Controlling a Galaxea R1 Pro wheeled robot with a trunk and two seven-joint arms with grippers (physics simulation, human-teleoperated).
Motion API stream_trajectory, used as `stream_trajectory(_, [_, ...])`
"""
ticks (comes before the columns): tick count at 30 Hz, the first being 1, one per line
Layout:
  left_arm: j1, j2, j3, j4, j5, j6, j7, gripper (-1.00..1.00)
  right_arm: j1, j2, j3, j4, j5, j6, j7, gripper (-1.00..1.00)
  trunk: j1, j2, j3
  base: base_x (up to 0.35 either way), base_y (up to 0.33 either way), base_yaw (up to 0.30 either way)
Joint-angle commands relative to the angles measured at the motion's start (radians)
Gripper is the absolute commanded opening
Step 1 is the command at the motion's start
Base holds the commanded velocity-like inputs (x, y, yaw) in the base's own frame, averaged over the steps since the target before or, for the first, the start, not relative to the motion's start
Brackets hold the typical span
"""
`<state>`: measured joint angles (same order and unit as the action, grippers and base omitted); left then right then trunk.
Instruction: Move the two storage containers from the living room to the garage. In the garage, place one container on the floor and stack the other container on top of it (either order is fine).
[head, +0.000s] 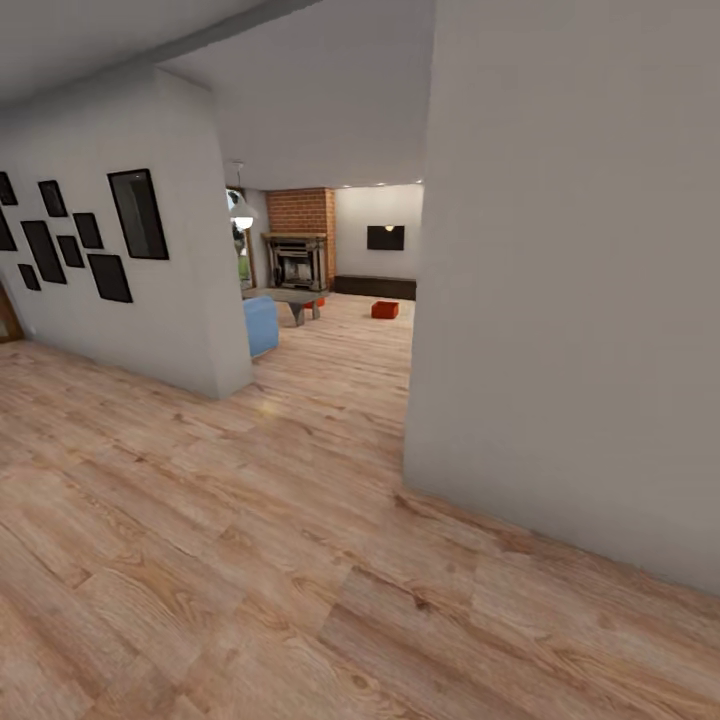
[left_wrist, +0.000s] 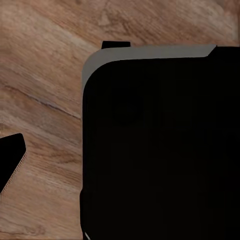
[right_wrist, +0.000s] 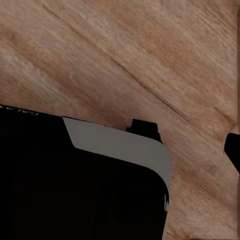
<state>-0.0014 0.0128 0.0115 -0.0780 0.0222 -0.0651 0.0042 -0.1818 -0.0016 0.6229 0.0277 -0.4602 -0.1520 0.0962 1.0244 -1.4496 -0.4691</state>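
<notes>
From a hallway, the head view looks into the living room at the far end. One orange-red storage container sits on the wood floor there, in front of the long dark cabinet. A sliver of a second storage container peeks out behind the low table. Both are far off. In the left wrist view a black finger shows at the picture's edge over wood planks, and in the right wrist view another black finger does the same. Nothing shows between them. The garage is out of view.
A white wall corner with black picture frames stands to the left, and a broad white wall juts in on the right, leaving a passage between them. A blue sofa and a brick fireplace lie beyond. The robot's dark body covers much of both wrist views.
</notes>
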Motion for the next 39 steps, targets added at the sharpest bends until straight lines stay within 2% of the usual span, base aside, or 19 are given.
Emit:
stream_trajectory(1, [0.0,0.0,0.001,0.0,0.002,-0.002,0.0,1.0,-0.001,0.0,0.006,0.003,-0.011,-0.005,0.007,1.0,0.001,0.0,-0.001,0.322,0.0,0.012])
stream_trajectory(39, [0.0,0.0,0.001,0.0,0.002,-0.002,0.0,1.0,-0.001,-0.001,0.008,0.003,-0.002,-0.005,0.007,1.0,0.001,0.0,-0.001,0.322,0.0,0.002])
